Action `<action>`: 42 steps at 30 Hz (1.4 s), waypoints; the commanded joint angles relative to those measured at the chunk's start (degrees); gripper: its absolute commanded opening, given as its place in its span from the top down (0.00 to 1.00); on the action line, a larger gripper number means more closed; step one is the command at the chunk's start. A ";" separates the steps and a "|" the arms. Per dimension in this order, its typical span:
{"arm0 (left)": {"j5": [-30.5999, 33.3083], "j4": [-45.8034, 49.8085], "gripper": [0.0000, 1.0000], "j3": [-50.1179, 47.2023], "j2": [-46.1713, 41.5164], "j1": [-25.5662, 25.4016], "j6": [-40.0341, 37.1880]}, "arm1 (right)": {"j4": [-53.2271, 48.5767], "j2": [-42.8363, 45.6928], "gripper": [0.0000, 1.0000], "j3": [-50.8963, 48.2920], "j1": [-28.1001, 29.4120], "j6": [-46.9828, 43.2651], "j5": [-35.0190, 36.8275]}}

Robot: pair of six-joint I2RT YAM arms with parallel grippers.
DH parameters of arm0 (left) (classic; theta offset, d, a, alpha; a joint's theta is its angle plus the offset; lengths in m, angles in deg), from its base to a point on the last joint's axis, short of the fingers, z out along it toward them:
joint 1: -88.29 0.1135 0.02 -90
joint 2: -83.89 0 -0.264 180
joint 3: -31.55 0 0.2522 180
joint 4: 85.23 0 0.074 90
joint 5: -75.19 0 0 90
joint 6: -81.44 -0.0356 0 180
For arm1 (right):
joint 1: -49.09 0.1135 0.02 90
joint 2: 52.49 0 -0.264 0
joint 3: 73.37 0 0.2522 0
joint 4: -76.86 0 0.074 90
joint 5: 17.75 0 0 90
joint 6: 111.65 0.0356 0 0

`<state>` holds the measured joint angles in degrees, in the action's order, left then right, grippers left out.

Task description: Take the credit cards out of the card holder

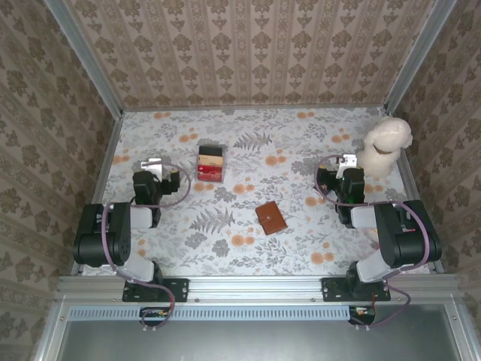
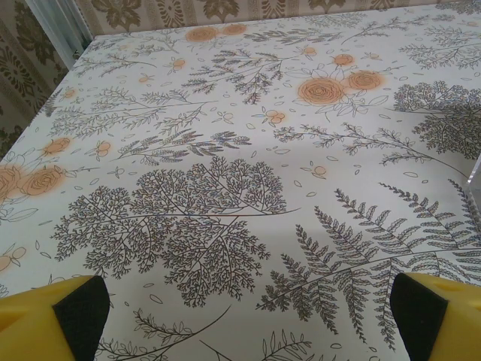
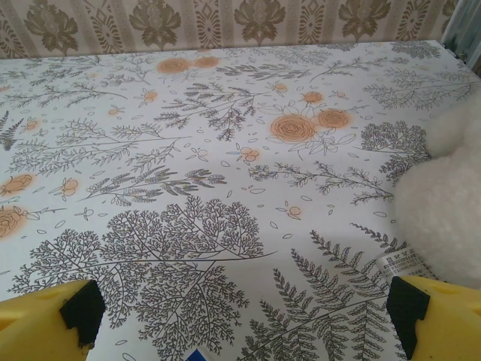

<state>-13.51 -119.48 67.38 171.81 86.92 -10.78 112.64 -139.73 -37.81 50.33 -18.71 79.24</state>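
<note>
Both your arms sit folded low, elbows back. Your left claw (image 1: pixel 152 165) and right claw (image 1: pixel 343 162) each gape wide, holding nothing; the card holder (image 1: pixel 270 218) lies between them, touching neither.

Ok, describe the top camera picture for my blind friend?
A closed brown card holder lies on the flowery table. Left claw and right claw are open, away from it. A striped box and white toy sit farther back.

Top camera looks down, wrist cameras skim low toward far wall (image 3: pixel 225 19), sharing table (image 1: pixel 225 248)
</note>
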 commanded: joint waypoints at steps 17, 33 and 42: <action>-0.24 -0.55 0.00 1.31 0.10 0.31 -0.74 | 0.12 -0.33 0.00 1.19 -0.17 -0.40 -0.92; 6.95 14.72 0.00 3.22 -12.64 -0.04 3.21 | -23.14 13.46 0.00 8.18 0.70 3.13 5.76; 12.08 61.44 0.00 20.92 -24.24 -1.00 24.48 | -68.38 18.53 0.00 27.05 3.25 26.92 5.10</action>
<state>-2.96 -78.54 84.03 149.40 86.31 3.41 64.64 -121.05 -13.13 52.60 -1.84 84.87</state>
